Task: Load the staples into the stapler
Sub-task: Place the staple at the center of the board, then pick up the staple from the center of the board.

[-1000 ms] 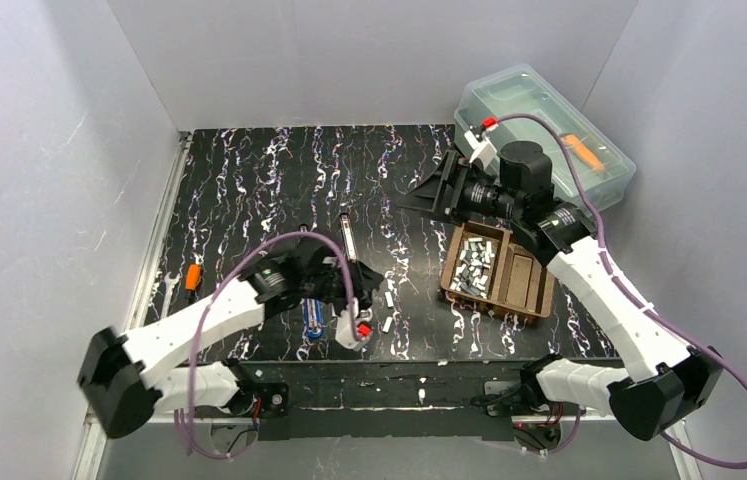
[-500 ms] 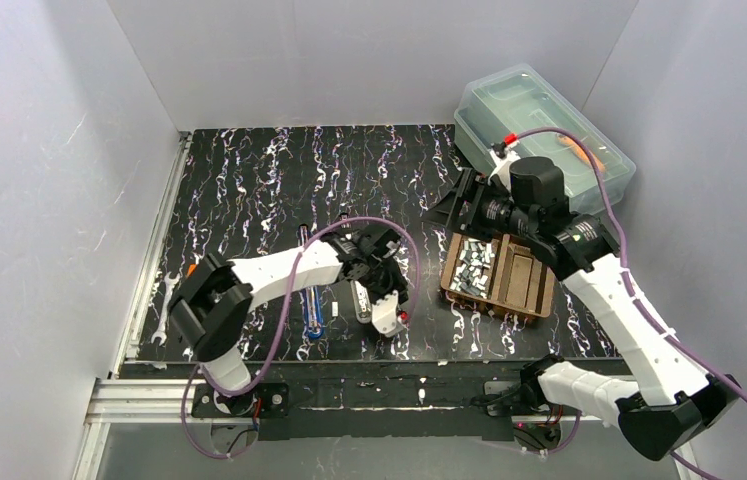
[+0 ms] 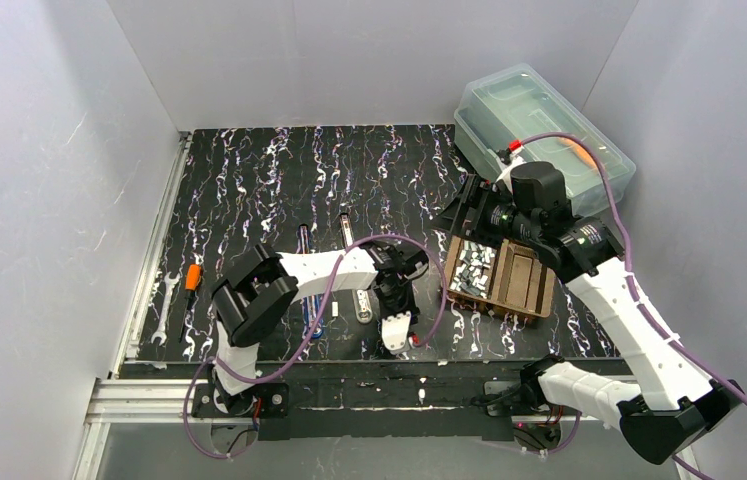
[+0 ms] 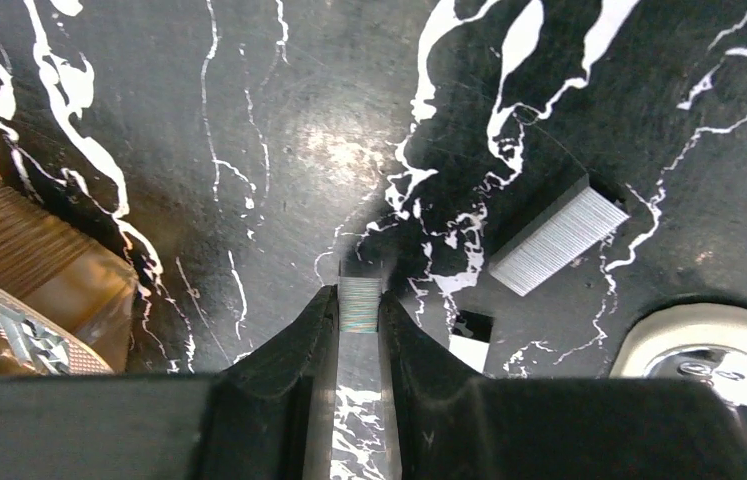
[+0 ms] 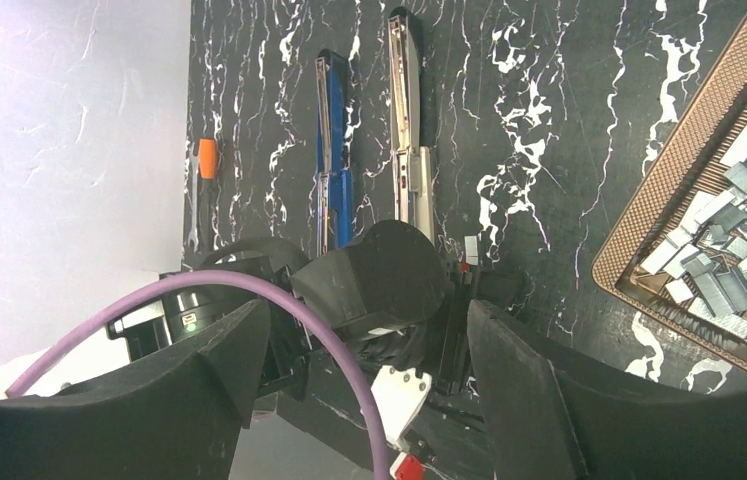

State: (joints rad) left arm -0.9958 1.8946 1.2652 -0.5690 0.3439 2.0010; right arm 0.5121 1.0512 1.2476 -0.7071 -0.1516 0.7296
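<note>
Left gripper (image 4: 358,298): clamped on one strip (image 4: 360,312), at 4 o'clock of the open stapler (image 5: 407,150). Right gripper (image 3: 462,207): fingers spread, empty, at 12 o'clock of the tray (image 3: 549,292) holding the staples (image 3: 471,268). Status, judged: strip picked; insertion and closing remain.

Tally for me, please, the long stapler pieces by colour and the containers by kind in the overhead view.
Blue stapler piece: 1
Silver stapler piece: 1
Brown tray: 1
Clear plastic box: 1
Total: 4
</note>
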